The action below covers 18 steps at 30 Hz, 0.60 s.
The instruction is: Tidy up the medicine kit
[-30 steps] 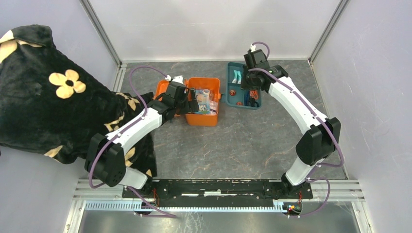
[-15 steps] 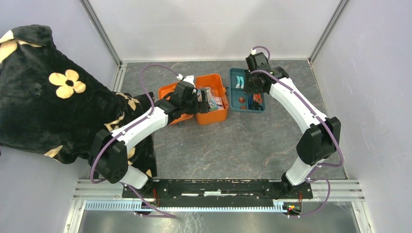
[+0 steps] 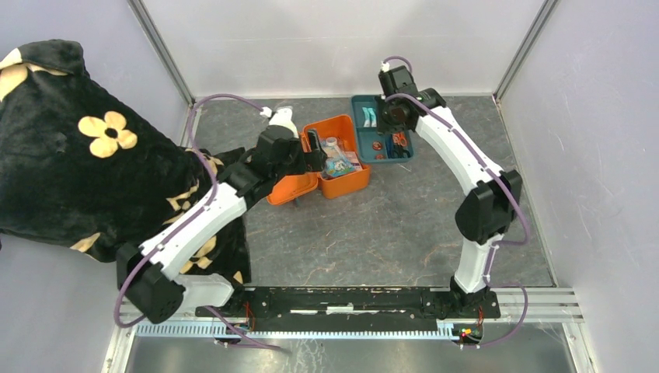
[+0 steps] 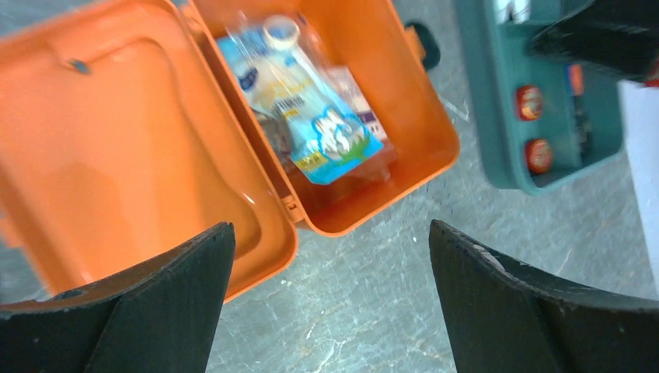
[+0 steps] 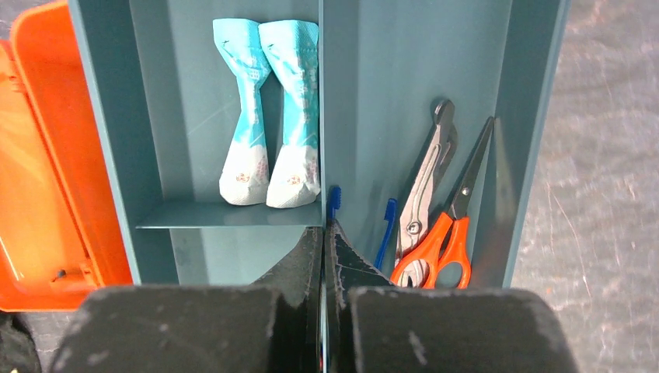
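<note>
**Item:** medicine kit (image 3: 342,172). Orange moulded plastic with smooth, glossy walls and rounded corners. It is lying open on the far middle of the table (image 3: 388,225), and its lid (image 4: 116,155) is folding out flat to the left on the hinge. A glossy blue-and-white packet (image 4: 330,136) is resting aslant inside the body, on top of other small wrapped goods that are too blurred to name.

**Surroundings:** a teal tray (image 3: 360,132) of hard plastic with thin upright dividers is hanging in the air from the right gripper, just beside the kit on its right.
- One compartment is holding two crinkled turquoise sachets (image 5: 268,109), lying side by side.
- The next is holding scissors (image 5: 439,237) with orange handles and grey metal blades, and blue-tipped sticks (image 5: 332,198) are leaning by the divider.
- Two small red discs (image 4: 530,101) are showing in another compartment.

The tabletop is grey and veined like stone. A plush black cloth (image 3: 70,155) with cream flowers is bulking at the left, and the left arm is crossing its edge.

**Jaws:**
- The left gripper (image 4: 330,233) is hovering above the kit's near rim with its fingers spread wide (nothing between them but the view of the box and table).
- The right gripper (image 5: 325,233) is hanging over the tray where its dividers are meeting. Its fingers are pressing flat together and pinching a thin divider.
</note>
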Each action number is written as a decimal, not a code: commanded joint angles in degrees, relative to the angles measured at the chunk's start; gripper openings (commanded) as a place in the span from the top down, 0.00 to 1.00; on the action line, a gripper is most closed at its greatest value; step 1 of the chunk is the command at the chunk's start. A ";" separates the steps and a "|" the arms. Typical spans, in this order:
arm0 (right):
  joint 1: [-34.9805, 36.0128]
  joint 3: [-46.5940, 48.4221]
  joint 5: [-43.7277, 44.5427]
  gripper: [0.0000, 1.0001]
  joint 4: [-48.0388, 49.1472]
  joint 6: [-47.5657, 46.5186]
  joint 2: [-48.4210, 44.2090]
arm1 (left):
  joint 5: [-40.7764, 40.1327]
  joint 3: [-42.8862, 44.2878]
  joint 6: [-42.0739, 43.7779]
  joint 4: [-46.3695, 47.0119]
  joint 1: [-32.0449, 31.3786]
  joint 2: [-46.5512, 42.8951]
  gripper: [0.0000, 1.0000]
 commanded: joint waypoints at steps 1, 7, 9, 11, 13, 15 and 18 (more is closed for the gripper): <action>2.96 9.76 -0.25 1.00 0.62 -3.35 5.13 | -11.32 2.61 2.53 -3.50 0.17 -6.96 0.00; 6.26 16.40 -0.44 1.00 1.94 -2.90 10.73 | -20.44 1.10 4.03 -6.13 0.26 -11.67 0.00; 7.49 15.31 -0.51 1.00 4.01 -2.90 11.05 | -21.78 0.78 4.30 -6.42 0.24 -12.51 0.00; 8.56 14.00 -0.82 1.00 6.29 -2.90 11.24 | -22.56 0.66 4.49 -6.70 0.26 -12.68 0.00; 9.55 13.99 -0.99 1.00 7.75 -3.14 12.08 | -22.71 0.71 4.51 -7.04 0.26 -12.53 0.00; 10.02 14.71 -1.03 1.00 8.19 -3.25 13.20 | -22.79 0.62 4.42 -7.26 0.26 -12.42 0.00; 10.38 14.88 -1.28 1.00 9.07 -3.43 14.35 | -23.63 0.13 4.33 -7.29 0.26 -12.68 0.00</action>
